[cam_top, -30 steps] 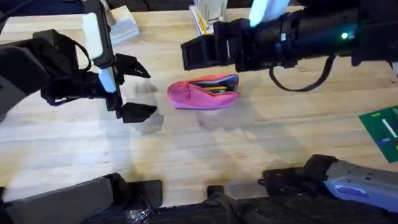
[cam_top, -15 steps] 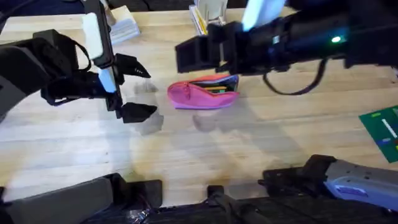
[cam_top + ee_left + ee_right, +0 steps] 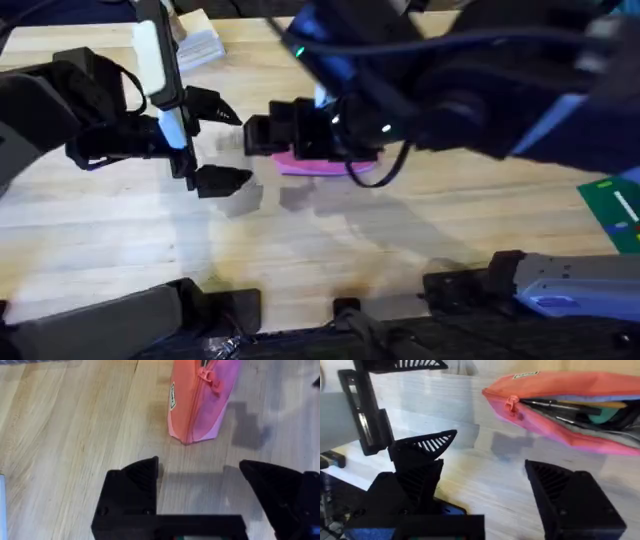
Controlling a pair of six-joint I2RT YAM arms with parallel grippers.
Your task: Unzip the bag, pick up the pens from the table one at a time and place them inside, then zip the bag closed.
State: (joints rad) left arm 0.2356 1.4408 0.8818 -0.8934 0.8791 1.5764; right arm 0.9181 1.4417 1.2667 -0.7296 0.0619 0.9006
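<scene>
- Pink fabric is showing at the middle of the bench: the bag is lying there on its side, largely covered in the overhead view by the right arm crossing above it.
- In the right wrist view the bag's zipper is standing open, its small pull tab sitting at the closed end, and dark and coloured pens are lying inside the pouch.
- The right gripper is hovering just beside the bag's end, at about nine o'clock from it, its black fingers spread apart and grasping nothing.
- The left gripper is hanging near that same end, farther out toward nine o'clock, released as well, with one finger high and the other low, and bare wood between them.
- From the left wrist view the bag's rounded end and pull tab are lying a little beyond the parted fingers, apart from them.
- A stack of papers is sitting at the bench's far edge, around eleven o'clock from the bag.
- A green card is resting near the edge at three o'clock.
</scene>
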